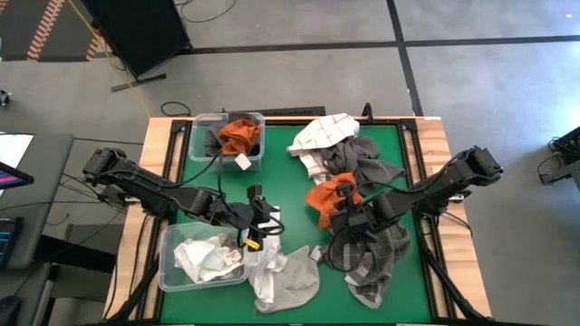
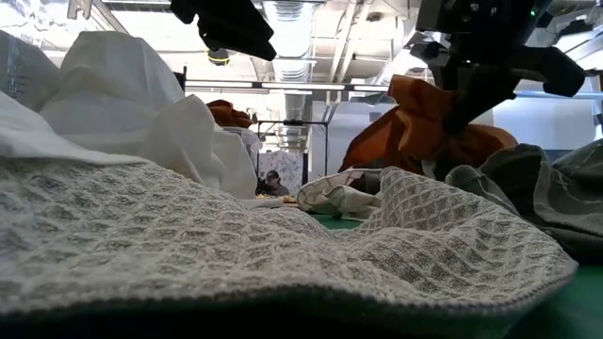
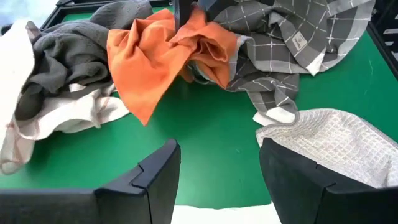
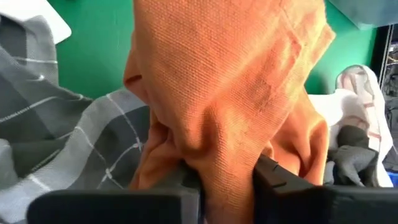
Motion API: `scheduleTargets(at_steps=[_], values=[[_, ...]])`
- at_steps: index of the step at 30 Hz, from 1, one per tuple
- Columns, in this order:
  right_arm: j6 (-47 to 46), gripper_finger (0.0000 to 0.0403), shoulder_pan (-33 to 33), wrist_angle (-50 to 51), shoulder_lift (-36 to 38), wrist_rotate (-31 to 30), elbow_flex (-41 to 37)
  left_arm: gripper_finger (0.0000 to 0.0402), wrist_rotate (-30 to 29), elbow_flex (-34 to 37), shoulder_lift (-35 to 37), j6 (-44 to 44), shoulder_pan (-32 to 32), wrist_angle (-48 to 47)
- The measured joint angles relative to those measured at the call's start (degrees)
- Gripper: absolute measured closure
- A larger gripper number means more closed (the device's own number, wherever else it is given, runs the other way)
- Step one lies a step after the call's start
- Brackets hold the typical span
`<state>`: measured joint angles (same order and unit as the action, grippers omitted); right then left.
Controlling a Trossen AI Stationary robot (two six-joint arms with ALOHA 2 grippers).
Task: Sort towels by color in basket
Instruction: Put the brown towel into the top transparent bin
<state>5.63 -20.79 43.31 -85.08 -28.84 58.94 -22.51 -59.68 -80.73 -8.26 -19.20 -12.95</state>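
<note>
My right hand [image 4: 227, 177] pinches the crumpled rust-orange cloth towel [image 4: 230, 93] just above the grey checked towel [image 1: 367, 258]; my grip looks loose, so it may slip. My left hand [image 3: 217, 180] hangs open.

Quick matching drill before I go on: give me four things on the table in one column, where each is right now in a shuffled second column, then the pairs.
1. right gripper
2. left gripper
3. far bin
4. near bin

A. holds white towels
B. open over a white towel
C. pinching an orange towel
D. holds another orange towel

Pairs: 1-C, 2-B, 3-D, 4-A
</note>
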Motion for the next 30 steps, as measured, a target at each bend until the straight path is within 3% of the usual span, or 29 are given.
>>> scheduleTargets(at_steps=[9,21,25,30], values=[[2.56,0.0314,0.17,0.16,0.02,1.73,0.02,0.0193,0.00,0.00,0.00,-0.56,-0.02,0.00],[3.46,0.0211,3.71,-0.45,0.02,1.61,0.02,0.0193,0.00,0.00,0.00,-1.26,-0.02,0.02],[4.90,0.0240,4.70,-0.55,0.02,1.64,0.03,0.0193,-0.02,0.00,0.00,-1.17,-0.01,0.00],[7.97,0.0329,5.27,-0.76,0.02,1.64,0.04,0.0193,-0.74,0.00,0.00,-1.04,-0.02,-0.02]])
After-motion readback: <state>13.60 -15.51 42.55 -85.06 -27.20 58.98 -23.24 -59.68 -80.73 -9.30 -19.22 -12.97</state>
